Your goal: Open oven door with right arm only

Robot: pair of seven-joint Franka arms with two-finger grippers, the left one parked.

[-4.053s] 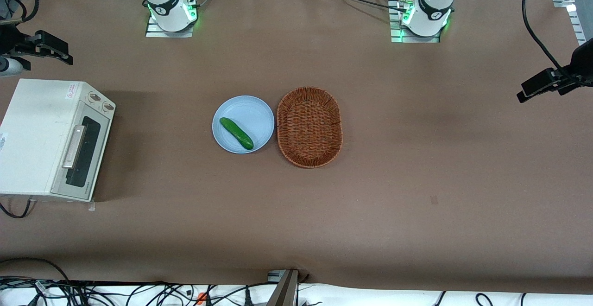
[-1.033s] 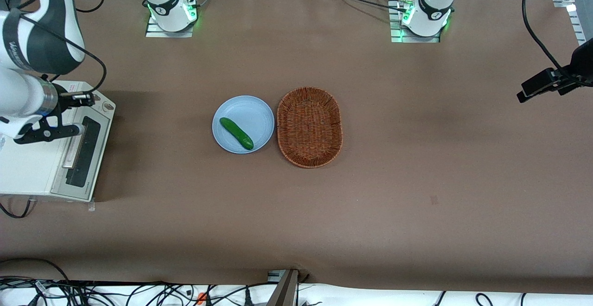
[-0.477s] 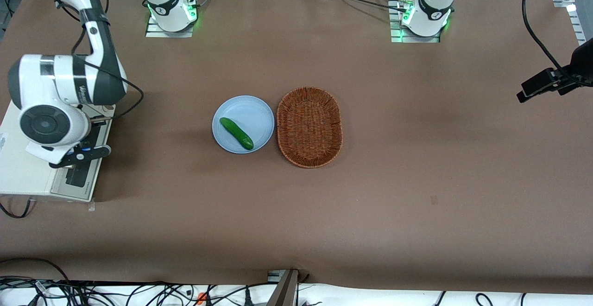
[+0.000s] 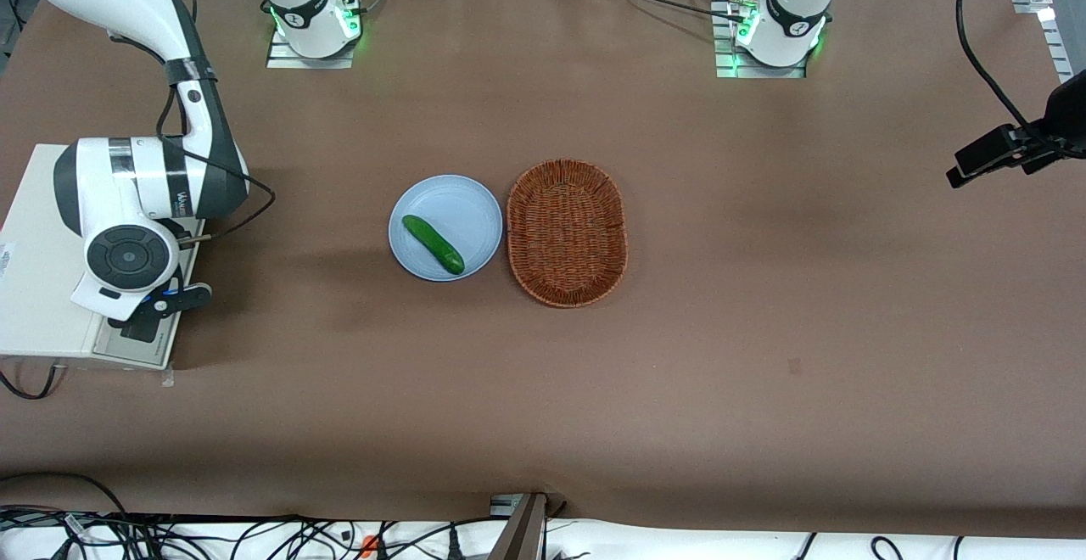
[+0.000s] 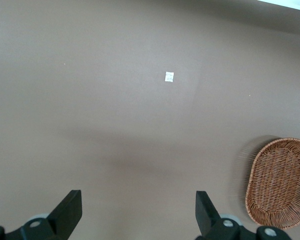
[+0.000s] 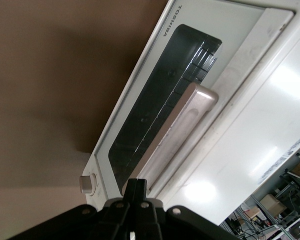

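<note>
At left of the front frame, the right arm [image 4: 140, 195] is holding its gripper [image 4: 161, 301] over the closed oven door [image 6: 159, 107]; the fingers are shut.

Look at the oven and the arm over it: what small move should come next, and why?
Probably lower the pincer a little onto the handle and grip it. The oven door looks fully shut against the oven, and the right arm hangs over its front with the pincer right at one end of the bar, not clearly holding it. The door can only be pulled open after a hold.
</note>
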